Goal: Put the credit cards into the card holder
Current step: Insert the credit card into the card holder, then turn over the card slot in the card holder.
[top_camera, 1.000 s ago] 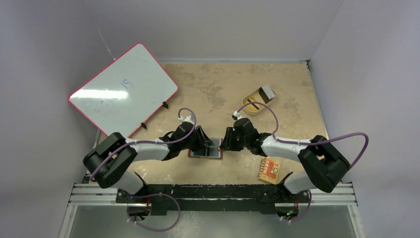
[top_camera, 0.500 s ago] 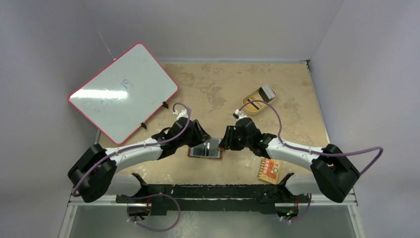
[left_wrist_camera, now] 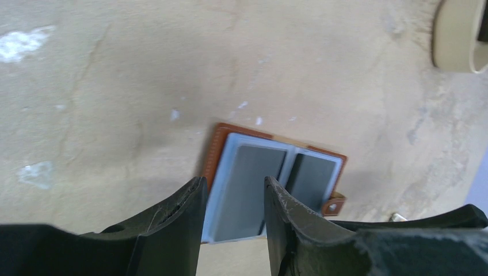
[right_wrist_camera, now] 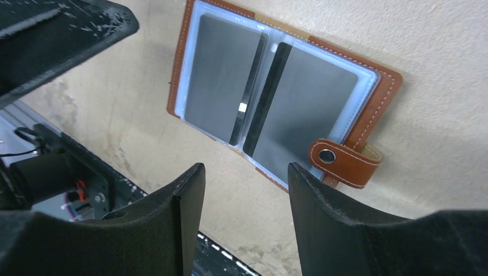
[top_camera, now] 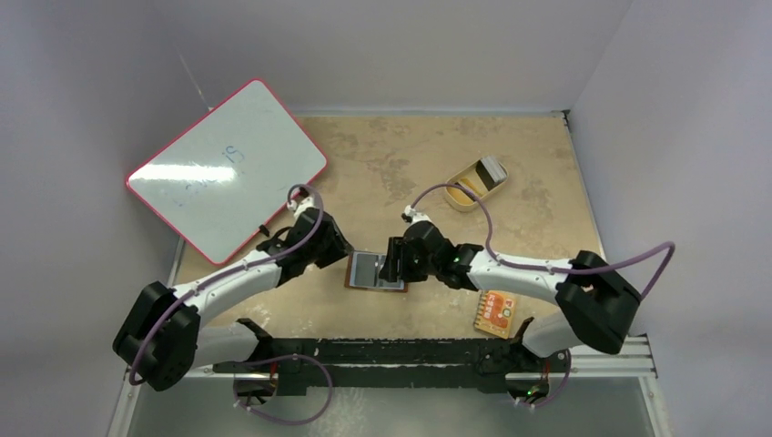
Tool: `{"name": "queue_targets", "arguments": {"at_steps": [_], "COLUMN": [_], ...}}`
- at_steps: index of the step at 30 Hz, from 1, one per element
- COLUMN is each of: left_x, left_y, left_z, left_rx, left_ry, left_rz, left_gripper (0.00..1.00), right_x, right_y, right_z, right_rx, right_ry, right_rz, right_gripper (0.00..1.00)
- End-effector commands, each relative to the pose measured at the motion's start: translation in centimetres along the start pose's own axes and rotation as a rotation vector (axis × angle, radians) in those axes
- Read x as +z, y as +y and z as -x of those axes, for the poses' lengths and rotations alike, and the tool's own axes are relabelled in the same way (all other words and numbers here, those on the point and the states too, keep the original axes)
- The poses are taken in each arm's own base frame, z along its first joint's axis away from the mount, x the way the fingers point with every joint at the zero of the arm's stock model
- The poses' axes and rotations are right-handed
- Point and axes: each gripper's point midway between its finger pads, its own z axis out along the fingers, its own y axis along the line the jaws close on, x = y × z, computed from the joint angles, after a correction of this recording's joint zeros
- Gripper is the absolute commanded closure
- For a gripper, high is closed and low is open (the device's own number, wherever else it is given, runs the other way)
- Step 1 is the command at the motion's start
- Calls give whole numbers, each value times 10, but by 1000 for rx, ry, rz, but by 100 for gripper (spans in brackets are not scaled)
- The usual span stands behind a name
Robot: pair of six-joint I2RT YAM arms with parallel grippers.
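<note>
The brown card holder (top_camera: 371,271) lies open and flat on the table between my two grippers. In the right wrist view the card holder (right_wrist_camera: 380,92) shows two bluish clear pockets. The dark edges of two credit cards (right_wrist_camera: 269,95) run along the middle fold, one with a small pale patch. The snap tab (right_wrist_camera: 342,163) sticks out at the side. My left gripper (top_camera: 340,251) stands open just left of the holder, holding nothing (left_wrist_camera: 233,192). My right gripper (top_camera: 393,265) hovers open over the holder's right edge with nothing between its fingers (right_wrist_camera: 244,175).
A tan oval dish (top_camera: 473,185) with a dark and a pale item in it stands at the back right. A red-rimmed whiteboard (top_camera: 228,168) leans at the back left. An orange-red patterned spiral notebook lies near the front right edge.
My left gripper has pulled back to the left, off the card holder. My right gripper has opened wider and shifted left over the holder, which now lies open and uncovered.
</note>
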Motion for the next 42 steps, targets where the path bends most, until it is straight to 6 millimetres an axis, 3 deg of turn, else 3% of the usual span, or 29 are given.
{"name": "queue_targets", "arguments": {"at_steps": [1,9,18,29,42], "left_x": [-1,11,17,18,20], "left_y": [16,28,30,28,31], "left_z": [-6,-22,-37,-45,-48], "left_rx": [30,49,21,3,1], "left_ry": [36,102,164,184,192], "left_rz": [24,65,49,17,16], "left_gripper": [59,60,68,68,75], "right_x": [10,10,8,9,18], "right_y": [15,-11,-36,-34,-22], "right_z": [10,11,6,15,7], "right_rx": [-3,-28,-25,-16,-6], "right_ry": [-35,-33,-30,-48,-16], "right_rz": [-8,-158,-249,-206,-115], "right_gripper": [42,38,34,31,32]}}
